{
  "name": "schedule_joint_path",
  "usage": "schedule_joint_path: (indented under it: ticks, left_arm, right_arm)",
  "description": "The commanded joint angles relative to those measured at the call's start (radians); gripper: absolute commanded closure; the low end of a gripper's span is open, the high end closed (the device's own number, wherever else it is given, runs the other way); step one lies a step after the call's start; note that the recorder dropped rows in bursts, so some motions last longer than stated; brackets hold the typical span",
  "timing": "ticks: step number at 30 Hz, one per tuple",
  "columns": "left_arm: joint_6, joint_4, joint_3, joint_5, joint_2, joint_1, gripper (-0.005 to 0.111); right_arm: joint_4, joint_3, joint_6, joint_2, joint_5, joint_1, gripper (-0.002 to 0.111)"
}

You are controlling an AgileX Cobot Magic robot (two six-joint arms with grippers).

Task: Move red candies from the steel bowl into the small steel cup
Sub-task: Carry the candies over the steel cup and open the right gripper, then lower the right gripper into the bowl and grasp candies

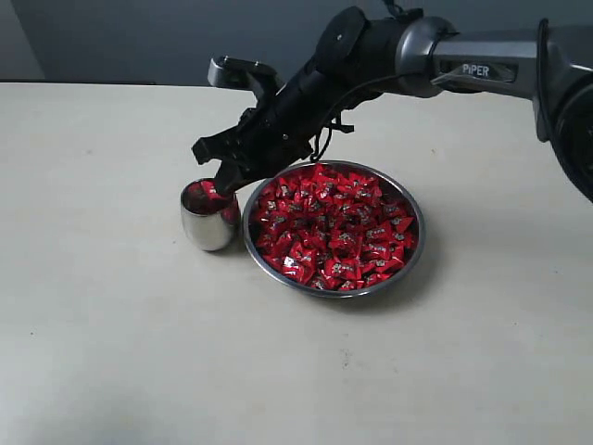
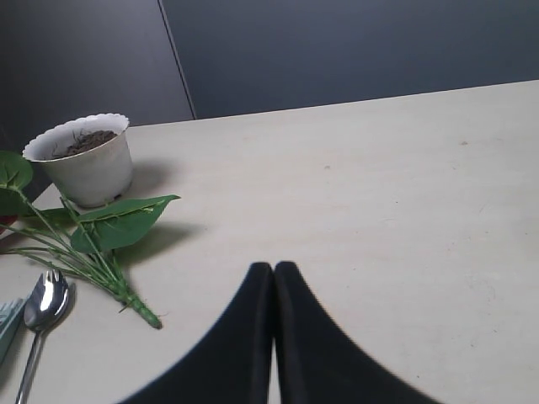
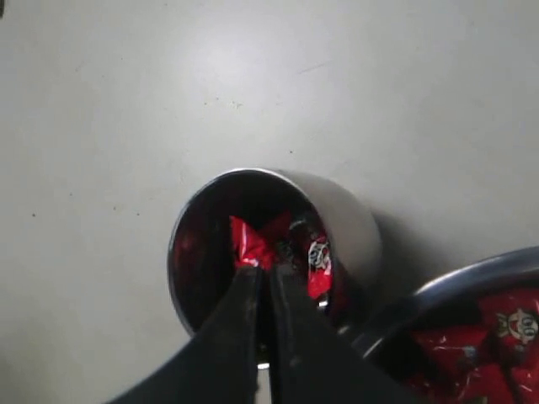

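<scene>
The steel bowl (image 1: 419, 243) holds a heap of red candies (image 1: 334, 227). Just left of it, almost touching, stands the small steel cup (image 1: 208, 227) with a few red candies inside (image 3: 318, 257). My right gripper (image 1: 222, 185) reaches across and dips its tips into the cup's mouth. In the right wrist view this gripper (image 3: 269, 271) is shut on a red candy (image 3: 248, 244), pinched at its tips over the cup (image 3: 354, 227). The bowl's rim (image 3: 472, 282) shows beside it. My left gripper (image 2: 274, 268) is shut with nothing in it, over bare table, and does not show in the exterior view.
In the left wrist view a white pot of soil (image 2: 88, 160), a leafy green stem (image 2: 118, 223) and a steel spoon (image 2: 46, 299) lie on the beige table (image 2: 404, 194). A dark wall runs behind the table.
</scene>
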Motion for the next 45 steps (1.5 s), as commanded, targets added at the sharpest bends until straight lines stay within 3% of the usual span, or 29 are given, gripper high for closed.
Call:
schedule_joint_path:
  ticks: [1,7,15,21,27,37,40,45]
  left_arm:
    - [-0.004,0.004,0.005,-0.013,-0.004,-0.001,0.106]
    - [-0.004,0.004,0.005,-0.013,-0.004,-0.001,0.106]
    - [-0.004,0.004,0.005,-0.013,-0.004,-0.001,0.106]
    - [-0.004,0.004,0.005,-0.013,-0.004,-0.001,0.106]
    - [-0.004,0.004,0.005,-0.013,-0.004,-0.001,0.106]
    - [-0.004,0.004,0.005,-0.011,-0.004,-0.001,0.106]
    - [-0.004,0.004,0.005,-0.011,-0.004,-0.001,0.106]
    - [-0.004,0.004,0.005,-0.011,-0.004,-0.001,0.106]
  right_arm:
    - [0.007,-0.009,-0.001,-0.03,0.024,-0.004,0.108]
    - [0.006,-0.009,-0.001,-0.035,0.031,-0.004,0.104]
    - [0.017,-0.009,0.049,-0.04,-0.028,-0.004,0.06]
    - [-0.081,-0.009,0.181,-0.101,0.033,-0.031,0.059]
    - [-0.371,0.001,0.333,-0.162,0.151,-0.054,0.059]
    - [-0.463,0.108,0.325,-0.183,0.092,-0.054,0.076]
    - [-0.46,0.113,0.325,-0.162,0.044,-0.054,0.072]
    - [-0.414,0.113,0.325,-0.108,0.036,-0.054,0.053]
